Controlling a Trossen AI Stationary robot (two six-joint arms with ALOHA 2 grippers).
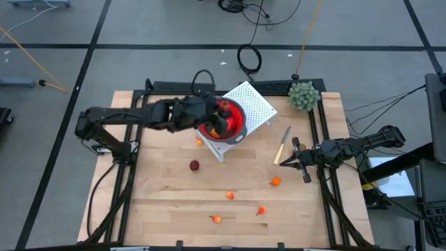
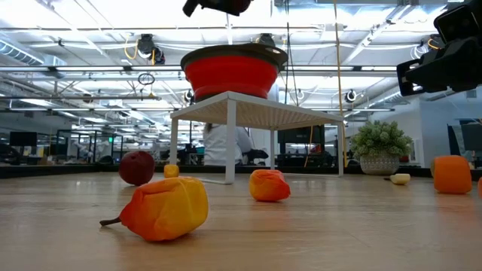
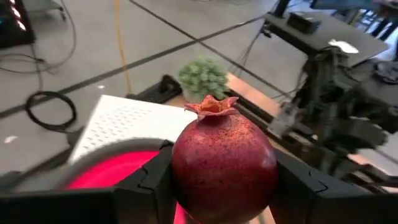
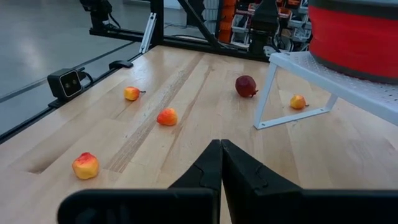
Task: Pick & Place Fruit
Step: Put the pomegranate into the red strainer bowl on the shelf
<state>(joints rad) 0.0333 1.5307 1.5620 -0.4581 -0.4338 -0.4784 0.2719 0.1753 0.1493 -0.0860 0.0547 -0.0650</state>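
Nearest the low camera: orange-yellow pear-shaped fruit [image 2: 162, 208] lying on the wooden table [image 1: 167, 202], stem end pointing away from the red bowl [image 1: 230, 120].

Landmark: red bowl, seated on a white perforated stand [image 1: 252, 103] toward the table's far side.

Left gripper [image 1: 219, 118]:
- Positioned directly over the red bowl.
- Jaws part-open, clamped on both flanks of a dark red pomegranate [image 3: 222, 165].
- Pomegranate held upright, crown uppermost, above the bowl interior; contact with the bowl cannot be determined.

Right gripper [image 1: 297, 160]:
- Stationed well apart from the red bowl, near the table's right edge.
- Jaws fully closed, fingertips touching, nothing held (confirmed in the right wrist view).

Loose fruit on the table, referenced to the red bowl:
- Small orange piece [image 1: 198, 142] just beside the stand, under the bowl's near-left edge.
- Dark red ball [image 1: 194, 165] near the bowl, on its front side.
- Orange piece [image 1: 276, 181] further out, close to the right gripper.
- Three small orange-yellow pieces [image 1: 231, 196], [image 1: 261, 209], [image 1: 216, 219] well apart from the bowl, toward the table's front edge.

Other items:
- Pale-handled knife [image 1: 281, 146] lying flat between the red bowl and the right gripper.
- Green bushy plant [image 1: 304, 95] beside the stand, at the far right corner.
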